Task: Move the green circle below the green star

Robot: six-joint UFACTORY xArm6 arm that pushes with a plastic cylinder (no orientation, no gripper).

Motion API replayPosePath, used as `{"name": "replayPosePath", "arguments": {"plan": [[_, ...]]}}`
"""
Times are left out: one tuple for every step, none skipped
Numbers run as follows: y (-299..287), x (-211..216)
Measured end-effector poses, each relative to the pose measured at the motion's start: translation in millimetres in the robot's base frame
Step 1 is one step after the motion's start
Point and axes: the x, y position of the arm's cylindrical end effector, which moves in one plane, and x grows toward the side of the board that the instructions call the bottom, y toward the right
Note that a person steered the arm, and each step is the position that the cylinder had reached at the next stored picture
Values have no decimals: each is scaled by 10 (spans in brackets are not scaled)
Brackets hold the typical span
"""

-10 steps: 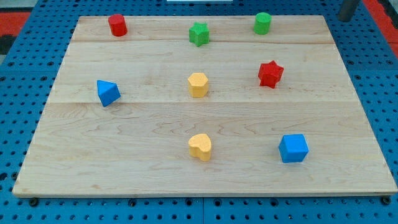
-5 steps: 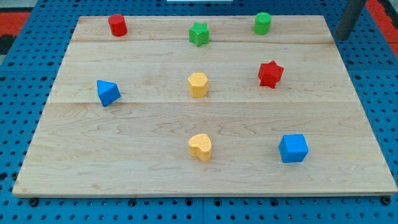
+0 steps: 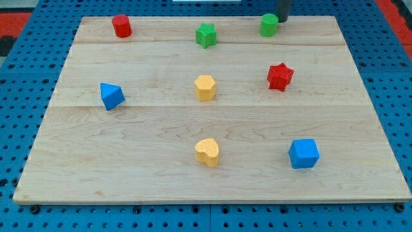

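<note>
**Rod at the green circle on the wooden board**

A pale wooden board (image 3: 212, 122) lies on a blue pegboard table (image 3: 19, 71). My tip (image 3: 281, 20) is a bare rod with no fingers to open or close; it sits at the view's top, just right of the green circle (image 3: 269, 25), seemingly touching it. The green star (image 3: 206, 35) stands to that circle's left. Farther out: red cylinder (image 3: 121, 26), red star (image 3: 280, 77), yellow hexagon (image 3: 205, 87), blue triangle (image 3: 111, 96), yellow heart (image 3: 207, 152), blue cube (image 3: 303, 154).
</note>
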Motion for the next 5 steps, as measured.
{"name": "replayPosePath", "arguments": {"plan": [[-520, 494], [-1012, 676], [-974, 716], [-954, 942], [-964, 1003]]}}
